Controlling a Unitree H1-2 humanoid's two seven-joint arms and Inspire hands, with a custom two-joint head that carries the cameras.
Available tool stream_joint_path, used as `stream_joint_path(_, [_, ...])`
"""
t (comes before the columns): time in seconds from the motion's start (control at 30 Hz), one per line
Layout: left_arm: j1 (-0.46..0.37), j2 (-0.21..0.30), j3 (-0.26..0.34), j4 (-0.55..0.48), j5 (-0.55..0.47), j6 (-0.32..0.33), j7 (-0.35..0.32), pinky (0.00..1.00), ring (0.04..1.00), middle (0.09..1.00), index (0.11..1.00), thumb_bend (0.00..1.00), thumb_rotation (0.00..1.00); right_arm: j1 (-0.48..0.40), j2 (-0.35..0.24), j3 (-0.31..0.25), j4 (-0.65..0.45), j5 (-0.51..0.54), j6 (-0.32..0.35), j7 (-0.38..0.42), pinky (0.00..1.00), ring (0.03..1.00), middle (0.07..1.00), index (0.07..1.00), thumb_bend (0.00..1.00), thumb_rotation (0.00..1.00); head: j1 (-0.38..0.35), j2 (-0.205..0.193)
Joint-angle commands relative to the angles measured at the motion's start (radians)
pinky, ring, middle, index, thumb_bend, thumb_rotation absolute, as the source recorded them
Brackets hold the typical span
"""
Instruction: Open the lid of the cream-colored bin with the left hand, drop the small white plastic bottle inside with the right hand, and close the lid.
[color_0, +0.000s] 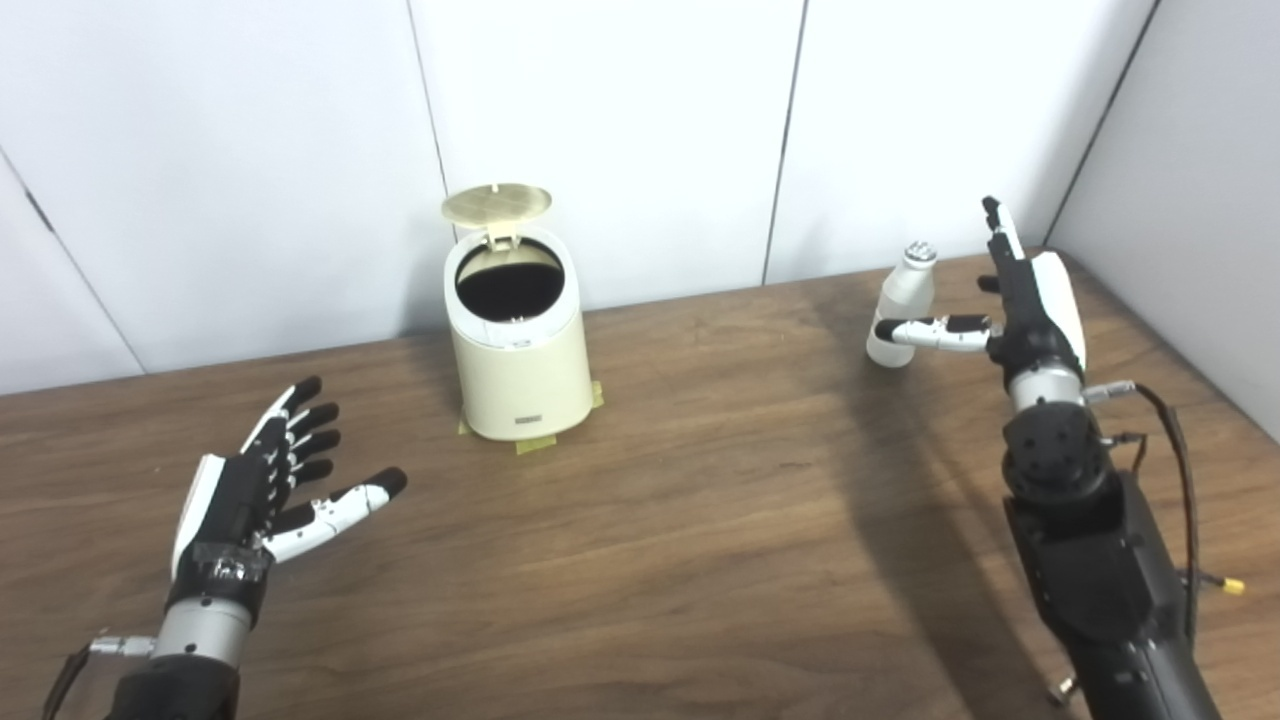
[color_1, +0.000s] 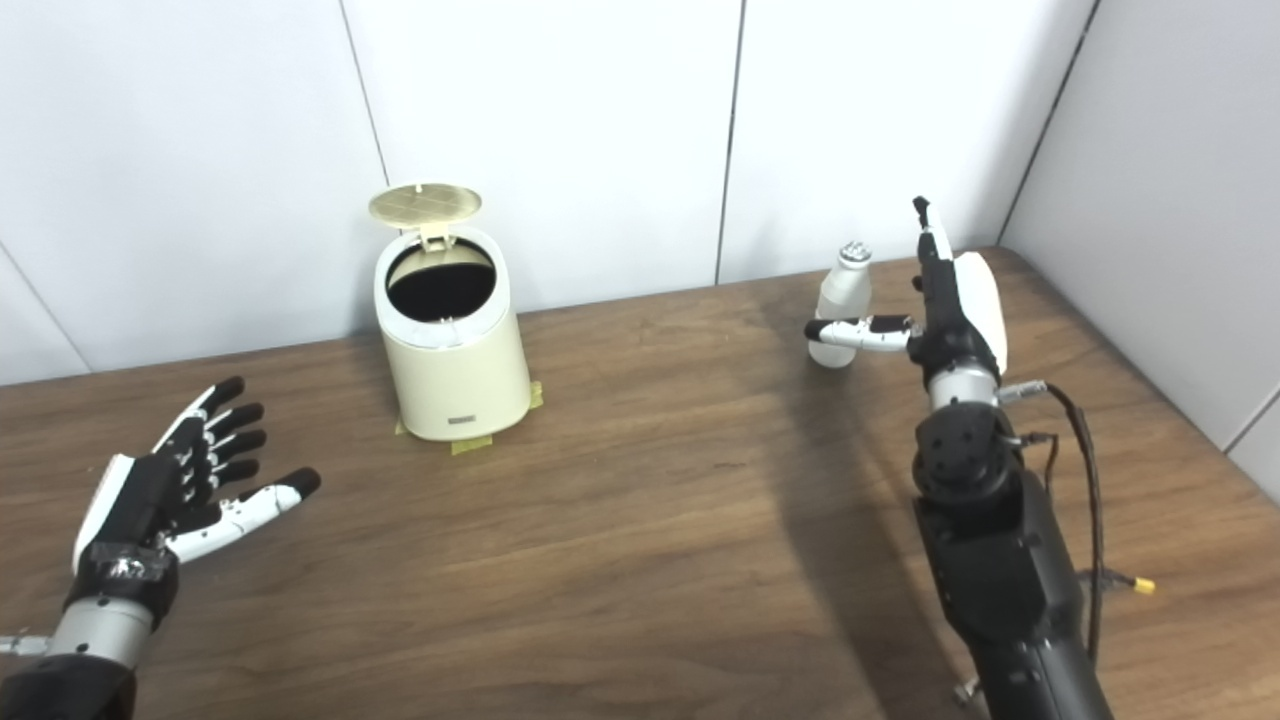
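Observation:
The cream-colored bin (color_0: 520, 360) stands at the back of the table, left of centre, with its round lid (color_0: 497, 203) swung up and its dark inside showing. The small white plastic bottle (color_0: 905, 290) stands upright at the back right. My right hand (color_0: 1020, 290) is just to the right of it, fingers pointing forward and thumb reaching across the bottle's lower front, not closed around it. Well in front and to the left of the bin, my left hand (color_0: 270, 480) hovers low over the table, open and palm facing right, holding nothing.
Yellow tape (color_0: 535, 442) holds the bin's base to the wooden table (color_0: 700, 520). White wall panels close off the back, and a grey wall (color_0: 1190, 200) runs along the right edge. A black cable (color_0: 1185, 470) loops beside my right forearm.

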Motion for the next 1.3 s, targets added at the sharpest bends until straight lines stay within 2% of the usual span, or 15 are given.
stream_joint_path(0.0, [-0.029, 0.01, -0.002, -0.043, 0.011, -0.007, 0.013, 0.86, 0.87, 0.891, 0.97, 0.83, 0.19, -0.074, -0.038, -0.01, -0.009, -0.003, -0.004, -0.009, 0.83, 0.936, 0.963, 0.956, 0.88, 0.1, 0.0, 0.002])
stream_joint_path(0.17, [-0.027, 0.001, 0.001, -0.035, 0.002, -0.031, 0.024, 0.83, 0.871, 0.89, 0.968, 0.82, 0.17, -0.149, -0.057, -0.003, 0.087, -0.018, -0.002, -0.022, 0.78, 0.907, 0.932, 0.913, 0.91, 0.13, 0.008, 0.002])
stream_joint_path(0.4, [-0.026, 0.01, -0.004, -0.044, 0.018, -0.028, 0.034, 0.83, 0.86, 0.876, 0.953, 0.84, 0.18, -0.196, -0.08, 0.021, 0.182, -0.031, -0.009, -0.033, 0.73, 0.871, 0.9, 0.893, 0.93, 0.11, 0.01, 0.002])
stream_joint_path(0.5, [-0.026, 0.012, -0.002, -0.047, 0.016, -0.023, 0.033, 0.84, 0.861, 0.876, 0.956, 0.84, 0.17, -0.198, -0.078, 0.016, 0.195, -0.004, -0.017, -0.026, 0.74, 0.871, 0.904, 0.903, 0.92, 0.1, 0.005, 0.003])
stream_joint_path(0.57, [-0.027, 0.011, -0.002, -0.045, 0.016, -0.023, 0.033, 0.83, 0.859, 0.878, 0.96, 0.84, 0.18, -0.196, -0.069, 0.014, 0.195, 0.004, -0.011, -0.027, 0.79, 0.886, 0.91, 0.89, 0.91, 0.07, 0.003, -0.002])
stream_joint_path(0.73, [-0.028, 0.008, -0.008, -0.037, 0.014, -0.032, 0.032, 0.82, 0.841, 0.872, 0.953, 0.84, 0.14, -0.195, -0.051, 0.005, 0.227, 0.033, -0.018, -0.038, 0.74, 0.855, 0.902, 0.891, 0.88, 0.02, 0.006, 0.001])
stream_joint_path(0.83, [-0.027, 0.008, -0.011, -0.036, 0.013, -0.037, 0.03, 0.81, 0.843, 0.871, 0.952, 0.83, 0.13, -0.194, -0.044, 0.004, 0.234, 0.042, -0.022, -0.047, 0.66, 0.802, 0.881, 0.882, 0.9, 0.01, 0.006, 0.002])
stream_joint_path(1.0, [-0.028, 0.011, -0.011, -0.028, 0.01, -0.047, 0.032, 0.81, 0.853, 0.875, 0.958, 0.83, 0.13, -0.193, -0.044, 0.011, 0.24, 0.039, -0.019, -0.053, 0.63, 0.772, 0.853, 0.863, 0.9, 0.02, 0.007, 0.002])
stream_joint_path(1.2, [-0.027, 0.014, -0.01, -0.026, 0.014, -0.045, 0.034, 0.81, 0.852, 0.87, 0.953, 0.84, 0.14, -0.187, -0.061, 0.027, 0.28, 0.038, -0.05, -0.052, 0.62, 0.758, 0.831, 0.848, 0.89, 0.03, 0.004, 0.003])
stream_joint_path(1.27, [-0.028, 0.015, -0.011, -0.026, 0.016, -0.044, 0.034, 0.81, 0.851, 0.872, 0.954, 0.84, 0.14, -0.189, -0.071, 0.039, 0.319, 0.03, -0.081, -0.063, 0.62, 0.747, 0.815, 0.833, 0.91, 0.04, 0.004, 0.003])
